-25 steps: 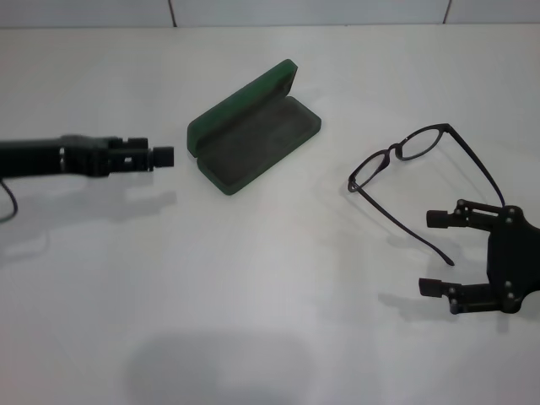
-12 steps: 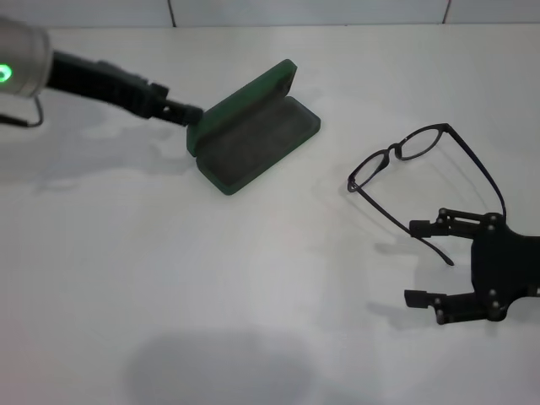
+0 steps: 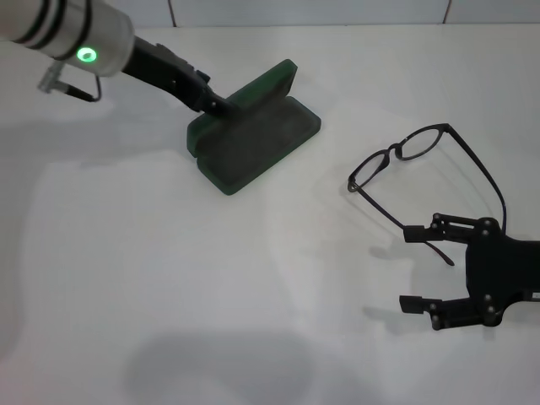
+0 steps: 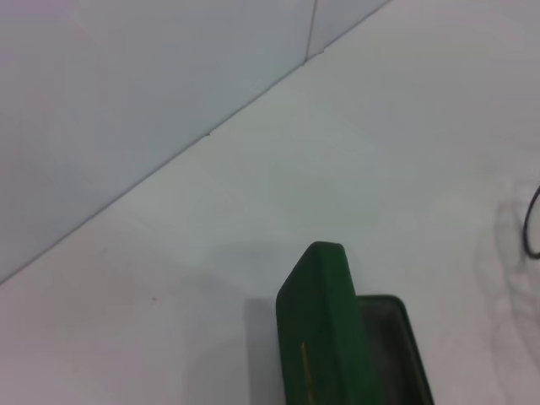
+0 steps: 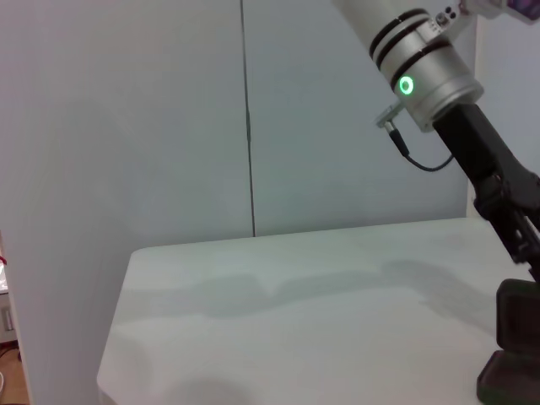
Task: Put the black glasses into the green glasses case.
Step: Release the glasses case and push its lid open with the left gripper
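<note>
Step in hand: reach-and-ready; nothing is picked up yet, the glasses lie loose on the table and the case waits open
My right gripper (image 3: 413,268): low over the table at my right, fingers spread wide with nothing between them; the upper fingertip sits partway along the nearer temple arm, and I cannot tell whether it touches
My left gripper (image 3: 221,107): reaching in from the far left corner, its tip at the top edge of the case's standing lid; whether its fingers are spread or pressed together I cannot tell
The black glasses (image 3: 419,165): on the white table (image 3: 253,287) to my right, well apart from the case, temple arms unfolded and running toward my right gripper, lenses toward the far side
The green glasses case (image 3: 257,139): centre-left and farther back, open, grey-lined tray facing up, lid standing on the far side; in the left wrist view the lid's edge (image 4: 314,329) rises close before the camera with a line of gold lettering on it
How far along: early, I judge; the case is ready but the glasses have not left the table
Next move calls for: my right gripper closing on a thin temple or the frame, a fine pinch on a slim part, then a lift and a carry across to the tray
Watch for: the open temples, about as long as the case, may need folding or careful angling to settle inside; my left gripper at the lid may help steady the case
</note>
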`<state>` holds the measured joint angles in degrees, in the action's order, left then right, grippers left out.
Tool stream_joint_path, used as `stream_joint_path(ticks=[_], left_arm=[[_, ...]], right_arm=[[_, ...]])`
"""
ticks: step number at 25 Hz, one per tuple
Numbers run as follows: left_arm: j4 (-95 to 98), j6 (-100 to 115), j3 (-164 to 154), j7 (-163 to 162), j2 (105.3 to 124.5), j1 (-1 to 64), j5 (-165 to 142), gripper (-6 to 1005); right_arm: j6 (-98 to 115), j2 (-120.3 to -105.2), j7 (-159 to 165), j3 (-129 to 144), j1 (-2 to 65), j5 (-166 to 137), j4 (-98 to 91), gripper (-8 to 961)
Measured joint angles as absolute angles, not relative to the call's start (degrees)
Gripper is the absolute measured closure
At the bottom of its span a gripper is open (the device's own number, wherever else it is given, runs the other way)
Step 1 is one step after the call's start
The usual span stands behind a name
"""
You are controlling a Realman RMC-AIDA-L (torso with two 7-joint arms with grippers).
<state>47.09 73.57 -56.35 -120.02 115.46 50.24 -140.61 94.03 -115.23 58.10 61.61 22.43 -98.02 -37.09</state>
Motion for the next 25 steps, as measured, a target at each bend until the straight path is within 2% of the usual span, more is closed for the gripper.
stream_joint_path(ticks=[15,23,25], left_arm=[[44.72,69.01,-60.09,-119.15,116.21,49.85,-142.33,209],[44.75,68.27,-60.67,-117.47,116.37,49.74,-142.46,380],[44.71,68.21,-60.68,-117.23,116.38,49.73,-142.47,450]], right_arm=[[93.68,-115.22,58.09,61.62,22.26,-97.99,-36.99,95],[93.3,-115.16,58.1,61.61,22.27,-97.99,-37.0,95],[93.16,-115.16,58.09,61.61,22.29,-97.99,-37.0,95]])
